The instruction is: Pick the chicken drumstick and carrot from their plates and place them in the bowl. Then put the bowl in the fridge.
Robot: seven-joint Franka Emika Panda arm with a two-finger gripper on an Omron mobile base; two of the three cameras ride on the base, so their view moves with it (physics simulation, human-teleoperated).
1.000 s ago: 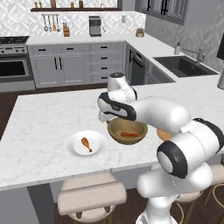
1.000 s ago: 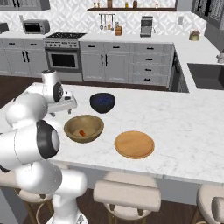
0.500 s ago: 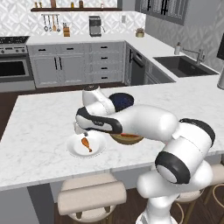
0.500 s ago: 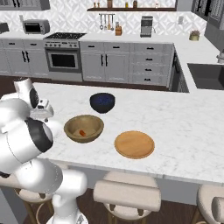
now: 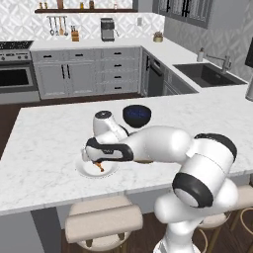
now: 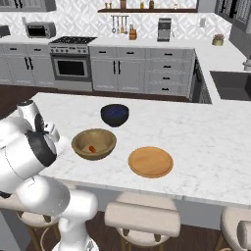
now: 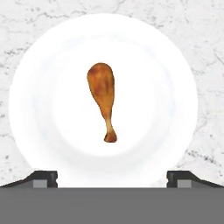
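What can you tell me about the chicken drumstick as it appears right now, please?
The chicken drumstick is glossy orange-brown, bulbous at one end and narrowing to a thin bone with a small knob. It lies flat, alone, near the middle of the round white plate on the marble counter. Nothing grips it; the gripper hangs open above it.

Glossy white rounded arm (image 5: 163, 143) segments, dark joint bands, black wrist collar, small dark tool (image 7: 112, 178) tips.
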